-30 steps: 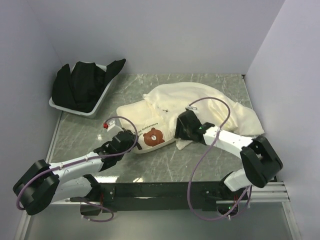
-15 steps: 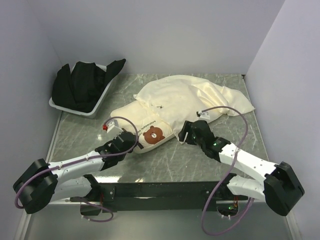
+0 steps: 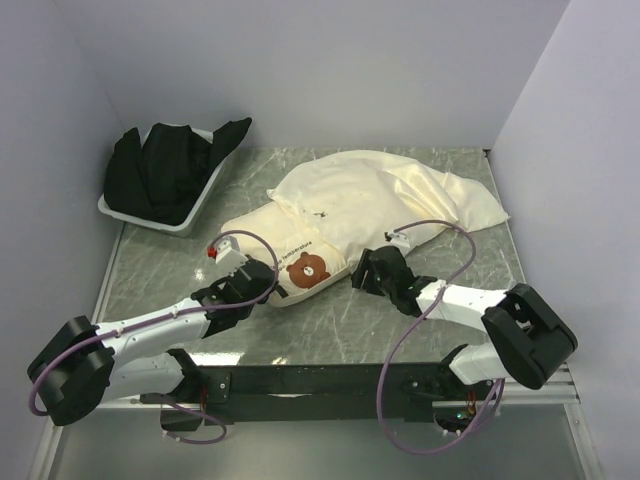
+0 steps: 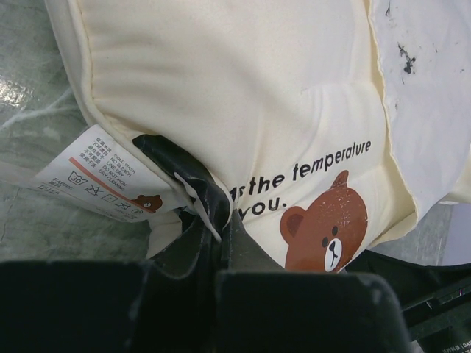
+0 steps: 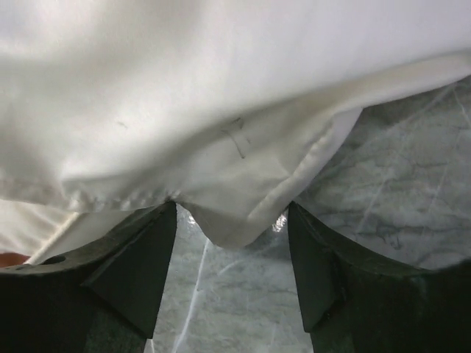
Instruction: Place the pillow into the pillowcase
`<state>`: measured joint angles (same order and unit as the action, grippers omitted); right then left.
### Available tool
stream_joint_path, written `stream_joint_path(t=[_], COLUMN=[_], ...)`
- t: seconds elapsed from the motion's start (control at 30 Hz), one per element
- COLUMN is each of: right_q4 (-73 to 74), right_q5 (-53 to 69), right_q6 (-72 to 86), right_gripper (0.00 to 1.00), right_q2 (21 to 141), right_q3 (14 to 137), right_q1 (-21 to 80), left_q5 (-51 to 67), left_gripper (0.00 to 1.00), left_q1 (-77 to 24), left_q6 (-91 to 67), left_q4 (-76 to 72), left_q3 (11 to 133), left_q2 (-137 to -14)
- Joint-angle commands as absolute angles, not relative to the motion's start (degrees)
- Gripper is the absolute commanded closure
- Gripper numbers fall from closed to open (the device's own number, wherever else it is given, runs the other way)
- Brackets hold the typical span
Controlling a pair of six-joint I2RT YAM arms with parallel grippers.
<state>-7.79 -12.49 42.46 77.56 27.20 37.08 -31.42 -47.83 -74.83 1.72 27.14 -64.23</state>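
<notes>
The pillow [image 3: 280,240] lies mid-worktop [image 3: 330,322] with its bear end toward the arms and its far part covered by the pillowcase [image 3: 380,195]. The left gripper [image 4: 221,213] is pressed together on the pillow's near edge, just beside the care label [image 4: 96,176]. The right gripper [image 5: 232,209] stands spread, with a pillowcase corner lying loose between its fingers.

Pale lilac-white walls [image 3: 330,70] close in the back, left and right of a grey-green marbled counter [image 3: 330,335], lit evenly with soft shadows. A grey tray [image 3: 205,205] heaped with black cloth [image 3: 165,170] sits in the back left corner.
</notes>
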Motion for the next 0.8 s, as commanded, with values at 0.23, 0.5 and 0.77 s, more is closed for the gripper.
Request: stream_joint_path(t=[0.23, 0.5, 0.77], right_q4=[-9.2, 1.8, 9.2], right_q5=[-11.4, -15.6, -16.7], right_q6=[43.7, 44.7, 41.5], right_gripper=[1.00, 1.00, 1.00], right_q2=[78.2, 78.6, 70.1], right_q3=[29.8, 40.8, 42.3], right_q1=[37.8, 61.3, 58.5], left_q5=[-29.0, -38.2, -37.6], left_gripper=[0.99, 0.99, 0.99], left_q1=[-49.0, -54.9, -56.2], left_q6=[-75.7, -77.0, -75.7], left_q4=[0.5, 5.0, 3.1], left_q3=[28.8, 42.5, 42.1], left_q2=[-62.4, -75.6, -77.7])
